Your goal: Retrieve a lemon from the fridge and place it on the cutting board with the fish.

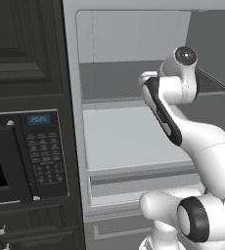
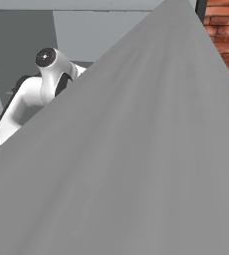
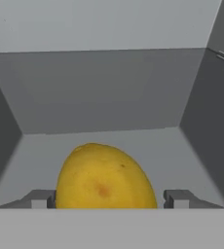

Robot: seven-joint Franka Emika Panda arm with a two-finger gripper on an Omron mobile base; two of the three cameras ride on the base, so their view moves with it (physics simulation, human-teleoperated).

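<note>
One small yellow-orange oval lemon (image 3: pixel 105 177) sits low in the middle of the hand view, bracketed by the two grey finger tips of the two-finger gripper (image 3: pixel 105 199), one at the lower left and one at the lower right of the fruit. The tips stand apart at the lemon's flanks, close against it; whether they press on the skin or merely straddle it cannot be told. Behind the fruit, the light grey floor and walls of a shelf bay recede toward the top of the frame.

From the left base view, the white arm with dark joints (image 1: pixel 183 127) rises from the lower right and bends into the open tall grey fridge (image 1: pixel 129 141), whose pale shelves run across the centre of the picture. The brushed-metal fridge door (image 2: pixel 146 164) sweeps across most of the right base view, with the arm's upper joint peeking out at the upper left.

Judged from this, the door is open and the reach is made; the lift out of the fridge, the carry and the placing on the board all appear to remain.

Only one piece of writing reads: the black microwave (image 1: pixel 24 156) at the left edge shows blue digits, seemingly "20:25", above a keypad too small to make out.
</note>
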